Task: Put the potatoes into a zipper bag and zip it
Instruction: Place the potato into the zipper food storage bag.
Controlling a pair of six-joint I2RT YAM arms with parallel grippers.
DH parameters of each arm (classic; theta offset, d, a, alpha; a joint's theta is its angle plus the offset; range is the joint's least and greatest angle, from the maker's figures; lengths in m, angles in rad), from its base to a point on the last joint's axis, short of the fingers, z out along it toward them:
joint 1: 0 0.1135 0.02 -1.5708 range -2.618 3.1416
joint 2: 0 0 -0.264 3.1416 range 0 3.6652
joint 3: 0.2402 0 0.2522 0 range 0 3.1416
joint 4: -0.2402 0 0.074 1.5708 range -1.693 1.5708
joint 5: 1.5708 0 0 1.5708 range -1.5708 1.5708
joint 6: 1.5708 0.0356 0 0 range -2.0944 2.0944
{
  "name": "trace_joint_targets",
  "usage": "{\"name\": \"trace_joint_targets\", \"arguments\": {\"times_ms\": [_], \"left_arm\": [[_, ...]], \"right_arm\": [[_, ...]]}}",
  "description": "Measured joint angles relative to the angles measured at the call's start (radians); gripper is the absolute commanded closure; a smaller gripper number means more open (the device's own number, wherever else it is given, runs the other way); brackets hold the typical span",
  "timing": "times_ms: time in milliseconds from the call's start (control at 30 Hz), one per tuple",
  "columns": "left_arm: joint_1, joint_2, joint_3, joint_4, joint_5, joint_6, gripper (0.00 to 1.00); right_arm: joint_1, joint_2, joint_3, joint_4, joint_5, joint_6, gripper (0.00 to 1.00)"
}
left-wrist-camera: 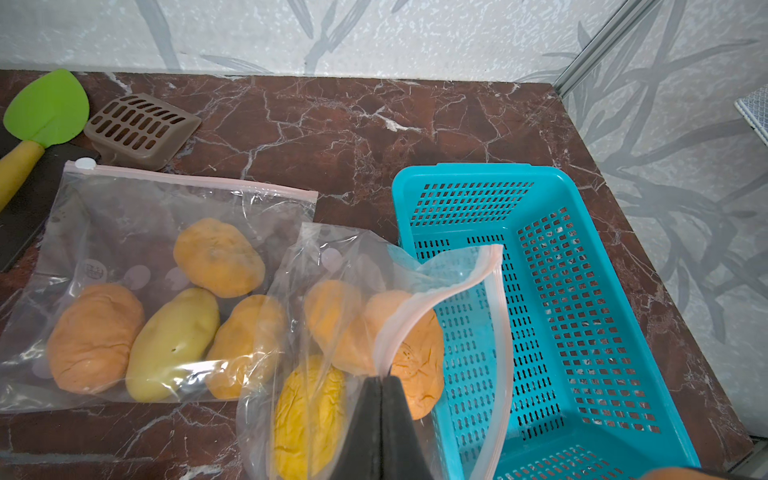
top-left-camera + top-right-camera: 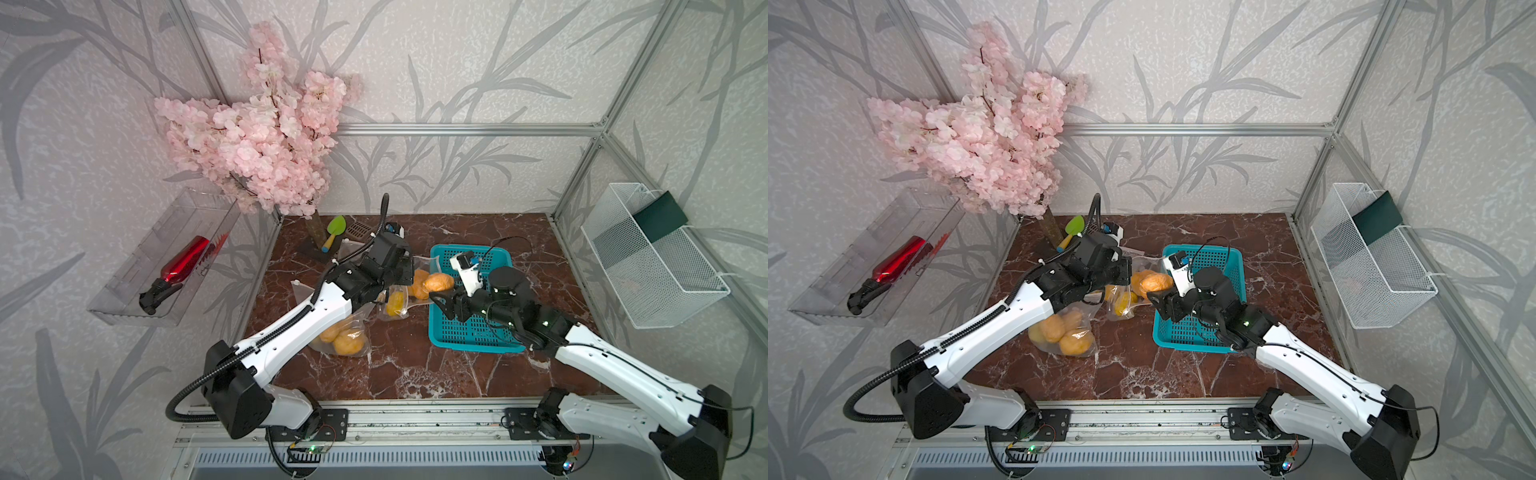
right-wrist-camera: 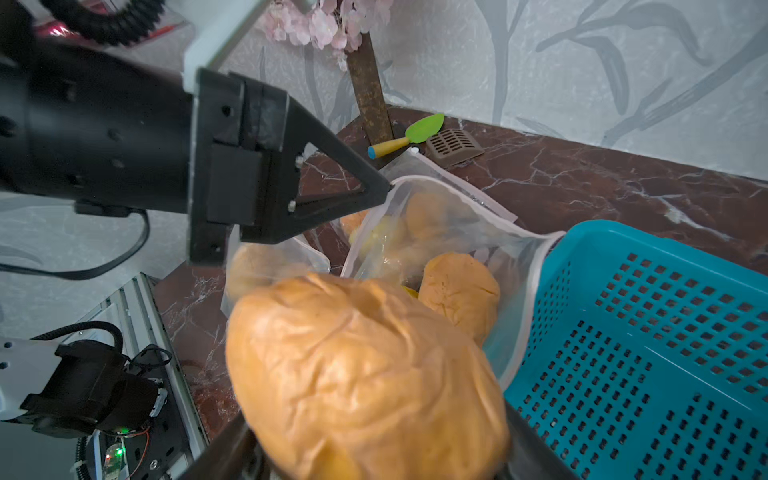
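Observation:
My left gripper is shut on the pink-edged rim of an open zipper bag and holds its mouth up beside the basket. Three potatoes lie inside it, orange and yellow. My right gripper is gripping a wrinkled orange potato, held just in front of the bag mouth. In both top views that potato hangs between the two grippers, with the left gripper close beside it.
A teal slotted basket stands right of the bag, with no potatoes in it. A zipped bag with several potatoes lies to the left and another filled bag under the left arm. A green spatula and brown scoop lie at the back.

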Motion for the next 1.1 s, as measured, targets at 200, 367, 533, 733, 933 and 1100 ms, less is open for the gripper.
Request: {"name": "trace_joint_targets", "arguments": {"times_ms": [200, 367, 533, 733, 933, 1100], "left_arm": [[0.0, -0.001, 0.0, 0.0, 0.01, 0.0, 1.0], [0.0, -0.005, 0.0, 0.0, 0.012, 0.0, 1.0], [0.0, -0.008, 0.0, 0.0, 0.014, 0.0, 1.0], [0.0, -0.026, -0.008, 0.002, 0.016, 0.0, 1.0], [0.003, -0.041, -0.019, 0.008, 0.015, -0.001, 1.0], [0.003, -0.051, -0.032, 0.008, 0.013, -0.005, 1.0]], "right_arm": [[0.006, 0.17, 0.058, 0.01, 0.0, 0.0, 0.58], [0.006, 0.263, 0.095, 0.006, 0.007, -0.004, 0.56], [0.006, 0.326, 0.144, -0.003, 0.009, -0.008, 0.39], [0.008, 0.332, 0.146, 0.002, 0.007, -0.014, 0.05], [0.008, 0.281, 0.136, 0.0, 0.02, -0.034, 0.01], [0.008, 0.179, 0.101, -0.008, 0.074, -0.035, 0.01]]}}
